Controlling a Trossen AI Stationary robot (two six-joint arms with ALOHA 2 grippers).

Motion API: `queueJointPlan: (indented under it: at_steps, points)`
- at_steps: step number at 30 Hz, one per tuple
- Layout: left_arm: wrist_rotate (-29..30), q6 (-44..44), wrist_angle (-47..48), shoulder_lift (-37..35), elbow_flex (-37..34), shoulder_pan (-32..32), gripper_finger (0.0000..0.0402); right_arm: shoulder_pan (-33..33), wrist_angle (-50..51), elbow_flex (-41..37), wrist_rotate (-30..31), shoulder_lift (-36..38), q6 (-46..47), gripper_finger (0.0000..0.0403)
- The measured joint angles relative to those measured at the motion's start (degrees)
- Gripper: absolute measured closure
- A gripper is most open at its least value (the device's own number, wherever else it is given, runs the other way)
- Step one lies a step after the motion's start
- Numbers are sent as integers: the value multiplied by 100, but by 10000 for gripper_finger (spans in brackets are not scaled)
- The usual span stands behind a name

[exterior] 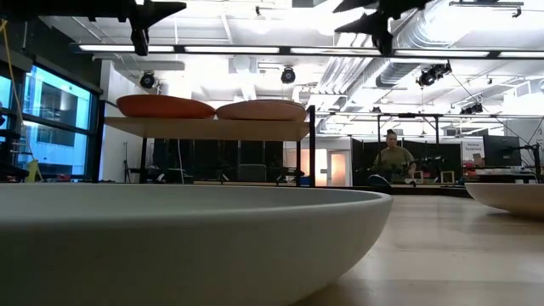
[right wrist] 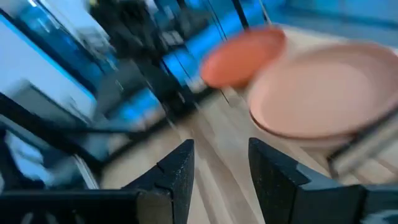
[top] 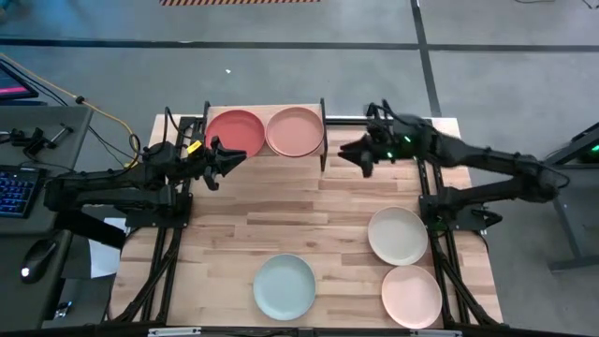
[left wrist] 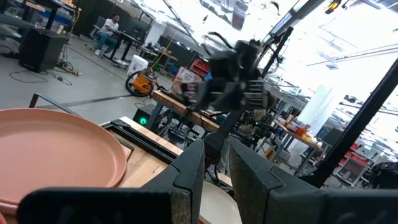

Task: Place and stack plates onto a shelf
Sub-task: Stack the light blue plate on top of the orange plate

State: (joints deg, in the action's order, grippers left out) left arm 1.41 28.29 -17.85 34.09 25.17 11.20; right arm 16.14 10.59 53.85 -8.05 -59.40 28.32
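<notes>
The shelf (top: pixel 323 140), a light-wood board on black legs, stands at the table's far edge. On it lie a red plate (top: pixel 234 132) and a terracotta plate (top: pixel 295 130), side by side (exterior: pixel 166 106) (exterior: pixel 262 110). A cream plate (top: pixel 397 235), a pink plate (top: pixel 411 295) and a pale blue plate (top: pixel 284 286) rest flat on the tabletop. My left gripper (top: pixel 229 159) hovers open just near of the red plate, holding nothing (left wrist: pixel 216 165). My right gripper (top: pixel 344 153) hovers open just right of the shelf, also holding nothing (right wrist: pixel 221 158). A sixth plate shows just under the terracotta plate.
The butcher-block tabletop (top: pixel 281 211) lies bare between the shelf and the near plates. Black frame rails (top: pixel 164 253) (top: pixel 440 262) run along both sides. A desk with a keyboard (top: pixel 14 192) stands left of the table. A person (exterior: pixel 393 157) sits far off in the room.
</notes>
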Motion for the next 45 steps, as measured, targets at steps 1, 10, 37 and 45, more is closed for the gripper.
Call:
queueJointPlan:
  at_steps: [1, 10, 37, 45]
  points:
    - [28, 0, 1, 1, 0, 1, 339, -110, -369, -244, 118, 161, 102, 269]
    - [67, 2, 2, 0, 0, 2, 339, -558, -1067, -893, 565, 637, 168, 269]
    - [-522, 661, 4086, 3082, 2167, -2579, 256, -579, -741, -893, 570, 626, 124, 269]
    - [-454, 2925, 3798, 4555, 1940, -3562, 236, -579, -253, -894, 570, 613, 123, 269]
